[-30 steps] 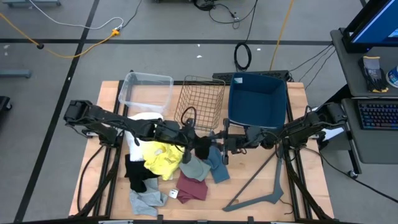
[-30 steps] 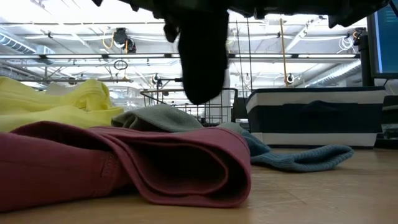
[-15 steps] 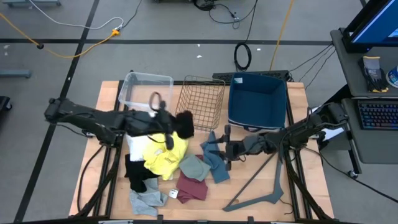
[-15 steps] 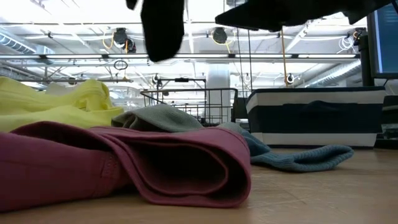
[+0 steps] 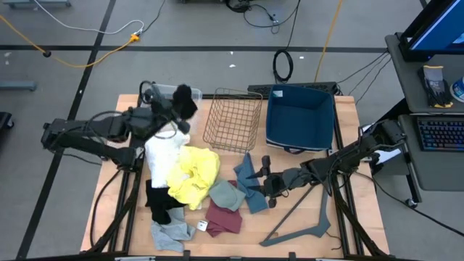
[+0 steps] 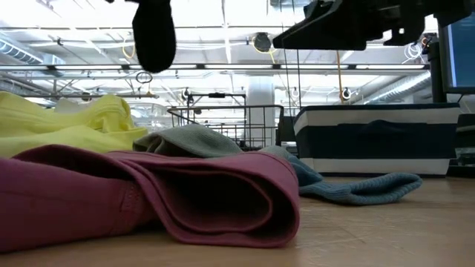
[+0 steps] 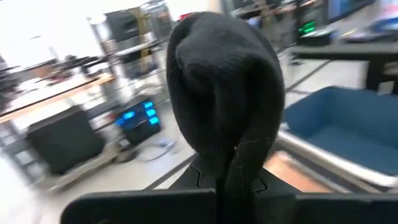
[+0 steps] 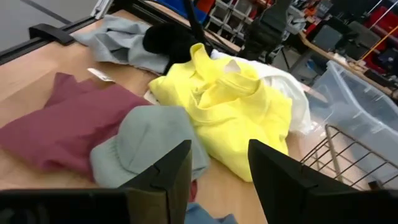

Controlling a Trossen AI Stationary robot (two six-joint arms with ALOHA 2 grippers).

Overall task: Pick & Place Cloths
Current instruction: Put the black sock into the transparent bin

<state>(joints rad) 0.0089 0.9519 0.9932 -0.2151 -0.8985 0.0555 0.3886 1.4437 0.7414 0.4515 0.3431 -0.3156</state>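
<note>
My left gripper (image 5: 176, 109) is clamped on a small black cloth (image 5: 184, 98), which hangs from my fingers over the clear plastic bin (image 5: 156, 101) at the back of the table. This is the carry-and-drop step, I judge: next I should settle over the bin's middle and release so the cloth falls inside, not across its rim. My right gripper (image 5: 266, 181) waits with fingers spread and empty, low over the pile; just ahead of it lie the grey-green cloth (image 8: 152, 140), the maroon cloth (image 8: 62, 124) and the yellow cloth (image 8: 230, 106). One of these looks like its next pick.
</note>
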